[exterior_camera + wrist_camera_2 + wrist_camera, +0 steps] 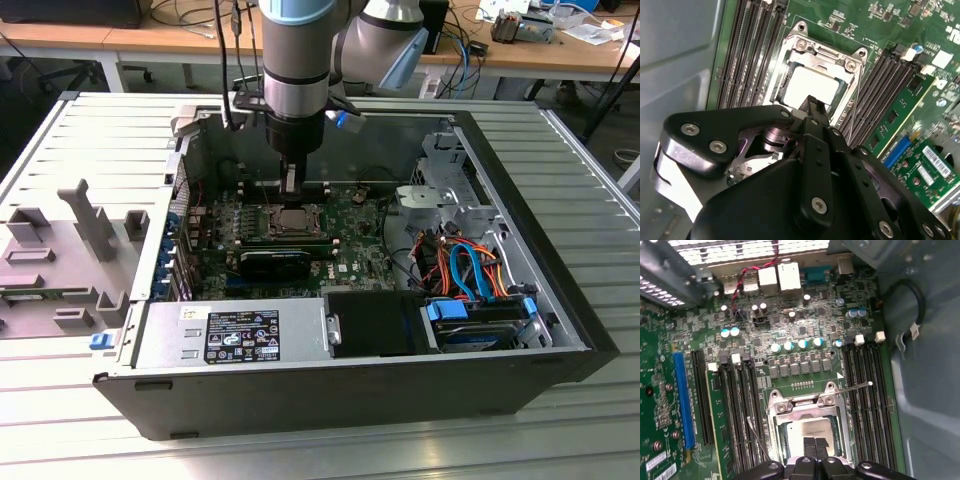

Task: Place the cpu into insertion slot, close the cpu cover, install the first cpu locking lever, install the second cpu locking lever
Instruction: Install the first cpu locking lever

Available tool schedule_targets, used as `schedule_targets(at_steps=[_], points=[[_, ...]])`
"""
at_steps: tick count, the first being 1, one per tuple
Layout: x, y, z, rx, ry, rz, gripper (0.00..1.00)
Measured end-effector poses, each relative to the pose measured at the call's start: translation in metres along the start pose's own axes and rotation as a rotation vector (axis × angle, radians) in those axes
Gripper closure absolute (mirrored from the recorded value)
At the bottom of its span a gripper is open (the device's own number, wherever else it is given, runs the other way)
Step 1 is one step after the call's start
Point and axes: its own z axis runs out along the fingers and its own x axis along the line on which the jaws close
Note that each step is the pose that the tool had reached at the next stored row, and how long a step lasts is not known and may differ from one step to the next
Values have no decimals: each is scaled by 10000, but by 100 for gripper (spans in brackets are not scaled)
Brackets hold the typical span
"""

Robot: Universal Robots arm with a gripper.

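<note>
Flat silver-grey square cpu (807, 432) seated in the metal-rimmed insertion slot (774, 432), thin silver cpu cover (802, 401) closed over it. Gripper (814, 445) jaws together, holding nothing, poised above. The chip is probably light, rigid, fragile; edges suit grasping.

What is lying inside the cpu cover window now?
The cpu lies in the window of the closed cpu cover, its grey top showing. The gripper hangs over it; the insertion slot beneath is covered.
</note>
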Motion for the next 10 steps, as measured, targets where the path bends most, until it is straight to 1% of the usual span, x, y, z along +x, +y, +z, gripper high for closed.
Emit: schedule_targets(at_steps=[1, 7, 10], points=[[0, 0, 1, 8, 4, 218, 89], [0, 0, 6, 45, 27, 1166, 89], [0, 0, 7, 61, 40, 1579, 89]])
